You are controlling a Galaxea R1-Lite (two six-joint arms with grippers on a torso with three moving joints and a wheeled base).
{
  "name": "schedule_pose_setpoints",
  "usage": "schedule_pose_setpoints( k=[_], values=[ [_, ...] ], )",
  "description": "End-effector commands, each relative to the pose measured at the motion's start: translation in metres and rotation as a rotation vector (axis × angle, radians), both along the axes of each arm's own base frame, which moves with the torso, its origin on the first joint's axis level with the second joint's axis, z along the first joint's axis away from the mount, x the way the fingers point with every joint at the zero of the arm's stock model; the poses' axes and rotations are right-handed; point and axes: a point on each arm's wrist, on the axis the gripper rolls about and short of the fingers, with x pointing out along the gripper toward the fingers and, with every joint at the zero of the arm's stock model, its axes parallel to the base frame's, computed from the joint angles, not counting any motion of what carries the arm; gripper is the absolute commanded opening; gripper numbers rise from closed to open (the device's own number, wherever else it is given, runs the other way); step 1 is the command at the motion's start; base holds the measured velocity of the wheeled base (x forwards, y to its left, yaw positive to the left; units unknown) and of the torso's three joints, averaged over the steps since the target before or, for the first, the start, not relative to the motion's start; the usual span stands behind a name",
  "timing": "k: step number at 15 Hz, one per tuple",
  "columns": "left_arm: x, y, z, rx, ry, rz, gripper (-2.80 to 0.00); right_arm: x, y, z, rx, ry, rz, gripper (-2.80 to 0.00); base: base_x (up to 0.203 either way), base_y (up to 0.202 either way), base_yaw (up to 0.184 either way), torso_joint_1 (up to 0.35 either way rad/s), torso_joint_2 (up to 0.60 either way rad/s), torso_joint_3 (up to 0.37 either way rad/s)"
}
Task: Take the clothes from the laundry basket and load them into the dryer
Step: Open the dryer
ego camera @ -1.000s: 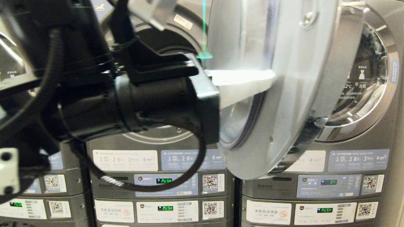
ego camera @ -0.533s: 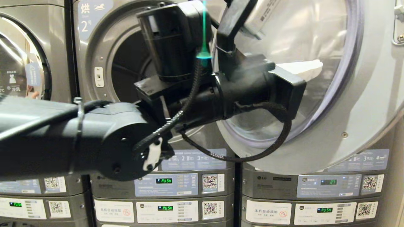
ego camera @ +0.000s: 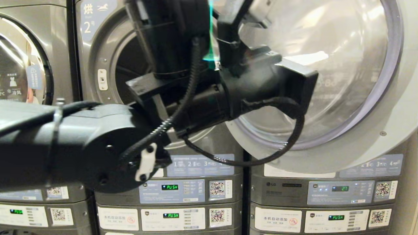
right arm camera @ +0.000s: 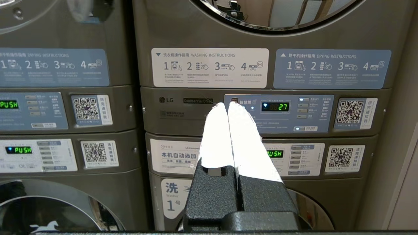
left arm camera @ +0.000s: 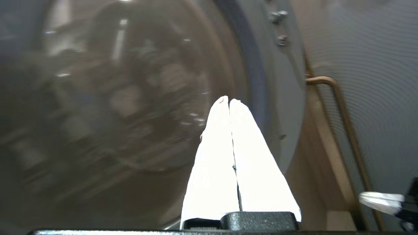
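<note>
The dryer marked 2 shows its dark drum opening [ego camera: 130, 68] in the head view. Its round door [ego camera: 375, 137] is swung wide to the right and covers the neighbouring machine. My left arm reaches across the opening. My left gripper [ego camera: 323, 56] is shut and empty, its white fingertips against the inner side of the door glass [left arm camera: 114, 98]. In the left wrist view the left gripper [left arm camera: 228, 100] points at the glass near the door's grey rim [left arm camera: 287, 98]. My right gripper [right arm camera: 227, 104] is shut and empty, parked low. The clothes and the laundry basket are out of view.
Stacked grey machines fill the wall, with a closed dryer door [ego camera: 23, 65] at the left. Control panels and QR labels run below, one display reading 27 [right arm camera: 281, 106]. A washer door [right arm camera: 49, 209] sits lower left. A brass-coloured rail [left arm camera: 339, 107] stands beyond the open door.
The dryer door has swung from nearly edge-on to wide open toward the right. My left arm has followed it rightward, shut fingers against the glass. The right gripper has stayed still.
</note>
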Motion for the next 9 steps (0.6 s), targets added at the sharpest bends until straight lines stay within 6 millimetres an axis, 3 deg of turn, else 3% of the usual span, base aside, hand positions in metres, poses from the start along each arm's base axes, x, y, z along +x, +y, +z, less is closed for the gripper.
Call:
schedule_pose_setpoints(
  k=[1, 3, 5, 7, 9],
  values=[
    [-0.011, 0.039, 0.022, -0.053, -0.019, 0.096, -2.80, 0.000, 0.000, 0.000, -0.011, -0.001, 0.003, -2.80, 0.000, 0.000, 0.000, 0.000, 0.00, 0.000],
    [-0.010, 0.095, 0.020, -0.046, 0.001, 0.267, -2.80, 0.000, 0.000, 0.000, -0.015, 0.002, 0.006, -2.80, 0.000, 0.000, 0.000, 0.000, 0.00, 0.000],
    [0.000, 0.166, 0.002, -0.008, 0.038, 0.496, -2.80, 0.000, 0.000, 0.000, -0.015, 0.001, 0.006, -2.80, 0.000, 0.000, 0.000, 0.000, 0.00, 0.000],
    [-0.001, 0.232, -0.024, 0.040, 0.095, 0.685, -2.80, 0.000, 0.000, 0.000, -0.014, 0.000, 0.006, -2.80, 0.000, 0.000, 0.000, 0.000, 0.00, 0.000],
    [-0.025, 0.281, -0.068, 0.101, 0.205, 0.809, -2.80, 0.000, 0.000, 0.000, -0.009, -0.001, 0.001, -2.80, 0.000, 0.000, 0.000, 0.000, 0.00, 0.000]
  ],
)
